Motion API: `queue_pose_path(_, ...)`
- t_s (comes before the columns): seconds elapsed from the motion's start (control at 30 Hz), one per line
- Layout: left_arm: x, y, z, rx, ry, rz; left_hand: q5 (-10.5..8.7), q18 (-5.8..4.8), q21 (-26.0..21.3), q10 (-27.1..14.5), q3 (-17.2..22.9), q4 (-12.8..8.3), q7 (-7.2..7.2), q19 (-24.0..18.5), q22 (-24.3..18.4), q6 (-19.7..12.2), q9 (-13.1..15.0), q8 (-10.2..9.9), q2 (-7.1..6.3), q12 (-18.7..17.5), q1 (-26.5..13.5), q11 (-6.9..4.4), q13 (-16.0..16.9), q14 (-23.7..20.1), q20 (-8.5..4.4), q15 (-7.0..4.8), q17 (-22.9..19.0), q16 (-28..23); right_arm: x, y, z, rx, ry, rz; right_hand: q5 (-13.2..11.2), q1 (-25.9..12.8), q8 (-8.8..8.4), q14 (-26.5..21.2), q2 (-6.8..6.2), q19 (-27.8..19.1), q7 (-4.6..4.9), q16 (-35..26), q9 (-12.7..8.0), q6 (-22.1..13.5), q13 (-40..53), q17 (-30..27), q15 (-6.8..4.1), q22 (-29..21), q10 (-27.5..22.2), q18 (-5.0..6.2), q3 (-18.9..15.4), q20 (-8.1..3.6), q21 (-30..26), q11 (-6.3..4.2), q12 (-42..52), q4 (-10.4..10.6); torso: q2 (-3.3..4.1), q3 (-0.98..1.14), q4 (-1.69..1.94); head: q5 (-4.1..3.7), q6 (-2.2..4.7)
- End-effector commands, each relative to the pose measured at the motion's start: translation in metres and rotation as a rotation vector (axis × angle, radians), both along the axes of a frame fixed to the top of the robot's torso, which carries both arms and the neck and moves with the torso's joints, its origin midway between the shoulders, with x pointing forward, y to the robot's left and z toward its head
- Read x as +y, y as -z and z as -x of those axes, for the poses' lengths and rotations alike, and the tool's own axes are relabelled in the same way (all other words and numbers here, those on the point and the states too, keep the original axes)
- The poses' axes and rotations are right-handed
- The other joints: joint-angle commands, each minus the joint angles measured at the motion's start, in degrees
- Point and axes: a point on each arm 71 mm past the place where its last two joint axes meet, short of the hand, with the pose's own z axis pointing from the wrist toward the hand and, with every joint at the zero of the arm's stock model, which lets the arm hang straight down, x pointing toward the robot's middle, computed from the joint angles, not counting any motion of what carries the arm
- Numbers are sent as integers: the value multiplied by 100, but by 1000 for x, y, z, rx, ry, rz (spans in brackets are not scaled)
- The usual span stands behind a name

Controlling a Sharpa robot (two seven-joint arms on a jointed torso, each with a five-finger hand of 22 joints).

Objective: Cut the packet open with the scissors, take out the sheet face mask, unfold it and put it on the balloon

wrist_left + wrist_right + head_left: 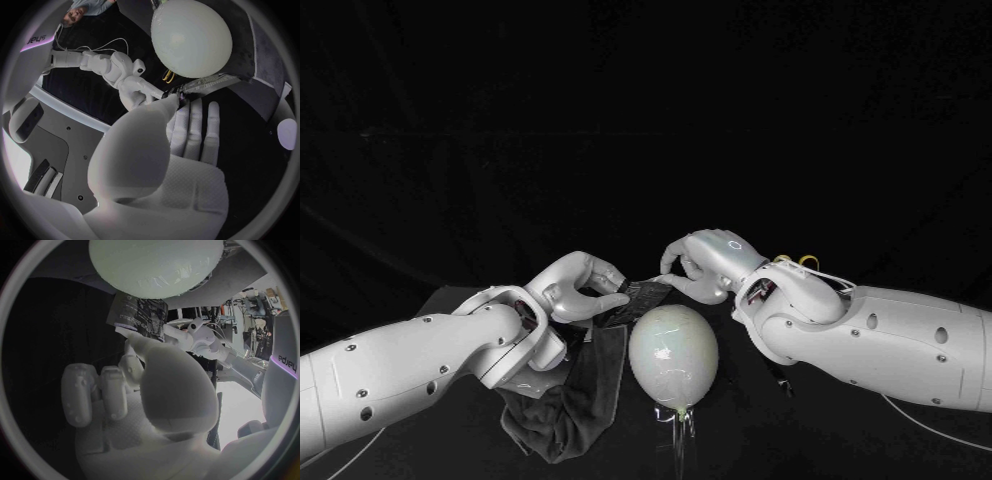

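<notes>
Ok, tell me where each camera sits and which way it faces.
Head view: on the robot's head, looking down at the table; both arms, left robot hand and right robot hand holding the packet near the balloon.
Left wrist view: behind the left robot hand, facing packet and balloon; its palm shows.
Right wrist view: behind the right robot hand, likewise.
Shared: packet, balloon, both robot hands.

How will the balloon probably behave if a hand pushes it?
The balloon is egg-shaped and smooth, so it would likely roll or rock aside. Being inflated, it is probably very light for its size. Its glossy skin may be slippery.
</notes>
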Motion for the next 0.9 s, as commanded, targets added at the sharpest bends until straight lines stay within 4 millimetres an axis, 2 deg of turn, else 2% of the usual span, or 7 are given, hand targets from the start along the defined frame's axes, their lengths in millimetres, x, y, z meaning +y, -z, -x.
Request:
queue_pose_path(0.03, -2, -2, 1, -4, 9, 9, 25, 90, 34, 39, 32, -10, 15, -41, 5, 39, 343, 10, 45, 33, 0, 5, -3, 4, 9, 10, -5, 28, 1, -2, 1, -23, -10, -5, 13, 86, 128, 616, 40, 438, -66, 42, 61, 108, 315, 1505, -80, 1401, 96, -85, 25, -55, 110, -85, 170, -38, 0, 3, -1, -6, 4)
queue_pose_path(0.2, -2, -2, 1, -4, 9, 9, 25, 90, 34, 39, 32, -10, 15, -41, 5, 39, 343, 10, 45, 33, 0, 5, -3, 4, 9, 10, -5, 28, 3, 0, 2, -14, -26, 13, 13, 69, 273, 616, 116, 515, -119, 42, 148, 89, 540, 1505, -142, 1447, 366, -121, 126, -129, 265, -145, 557, -44, 2, 1, -1, -16, 1)
queue_pose_path(0.8, -2, -2, 1, -3, 9, 9, 25, 90, 34, 39, 32, -10, 15, -41, 5, 39, 343, 10, 45, 33, 0, 5, -3, 4, 9, 10, -5, 28, 4, 2, 1, 3, -7, 29, 12, 10, 369, 616, 97, 546, -140, 42, 208, 51, 598, 1505, -159, 1466, 445, -136, 179, -158, 330, -165, 655, -53, 2, 3, 0, -20, -2)
queue_pose_path(0.9, -2, -2, 1, -3, 9, 9, 25, 90, 34, 39, 32, -10, 15, -41, 5, 39, 343, 10, 45, 33, 0, 5, -3, 4, 9, 10, -5, 28, 3, 2, 1, 5, -2, 25, 11, -73, 377, 616, 53, 520, -147, 42, 217, 0, 452, 1505, -164, 1450, 326, -124, 162, -164, 276, -164, 420, -13, 1, 2, -2, -20, -1)
